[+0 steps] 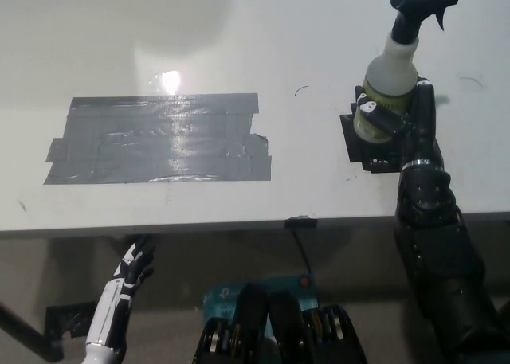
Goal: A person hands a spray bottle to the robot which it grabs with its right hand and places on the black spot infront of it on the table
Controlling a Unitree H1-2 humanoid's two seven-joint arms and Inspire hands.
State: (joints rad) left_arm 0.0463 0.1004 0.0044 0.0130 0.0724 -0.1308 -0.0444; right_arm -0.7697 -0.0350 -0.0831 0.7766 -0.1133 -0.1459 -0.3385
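Right hand [398,121]: black, it was wrapped around the lower body of the spray bottle [392,77], fingers closed on it from the right side and front.
Spray bottle: pale translucent body with a yellow-green label, black trigger head on top with the nozzle pointing toward picture right. It stood pretty much upright in the hand's grip, over the black spot [368,145]. Couldn't tell whether its base was touching down or just above it, the hand covered that part.
Black spot: a dark taped patch on the right part of the white table [239,29], near the front edge. Mostly hidden behind the hand and bottle, only its left and lower bits showed.
Grey tape patch [159,138]: big rectangle of silvery tape, well apart to the left of the bottle, with a glare spot on its top edge.
Left hand [137,264]: white, hung low below the table's front edge at lower left, held nothing, fingers open.
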